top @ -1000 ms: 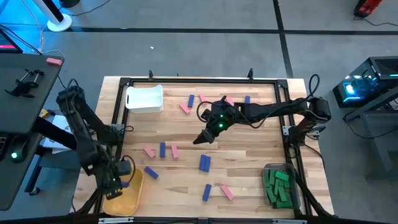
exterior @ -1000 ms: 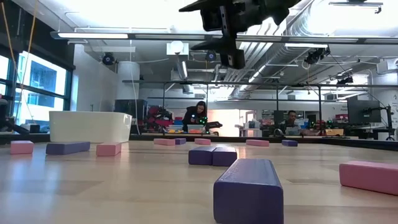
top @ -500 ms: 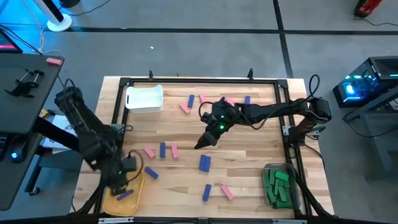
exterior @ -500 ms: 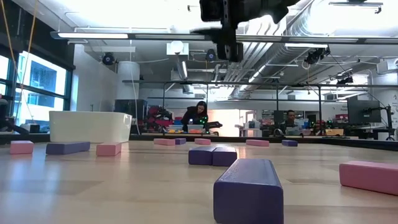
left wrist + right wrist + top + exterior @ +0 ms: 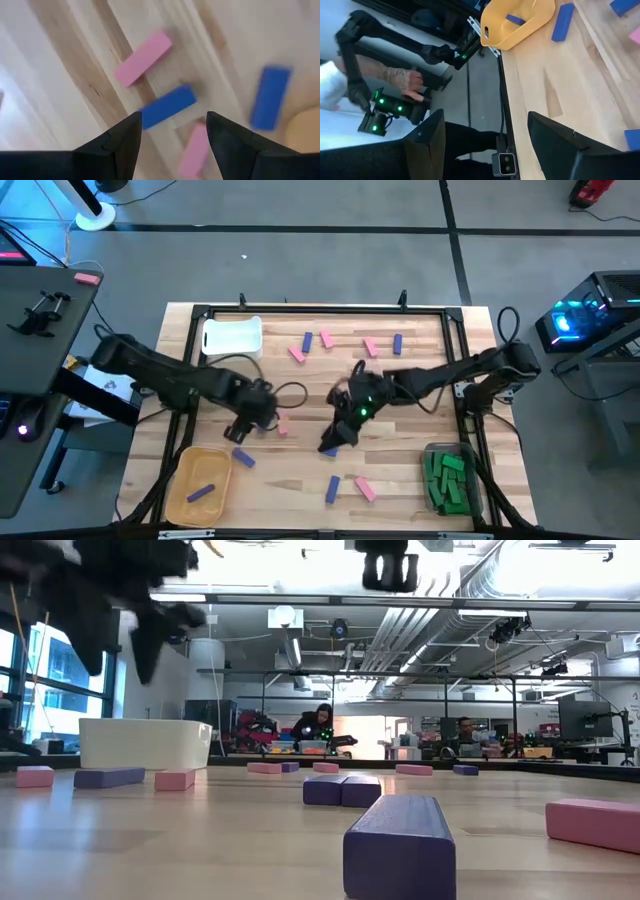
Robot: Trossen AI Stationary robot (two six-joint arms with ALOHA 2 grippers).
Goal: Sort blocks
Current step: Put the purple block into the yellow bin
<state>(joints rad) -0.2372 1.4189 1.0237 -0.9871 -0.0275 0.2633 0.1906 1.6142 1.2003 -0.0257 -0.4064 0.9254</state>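
While the right gripper [image 5: 330, 443] hovers open and empty near mid-table, the left gripper [image 5: 170, 131], jaws apart and empty, hangs above a blue block [image 5: 167, 106] lying crosswise between pink blocks [image 5: 143, 57].

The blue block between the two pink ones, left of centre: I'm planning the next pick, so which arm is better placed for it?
Left. Its open end effector hovers right over that blue block, while the right end effector sits farther right, above another blue block.
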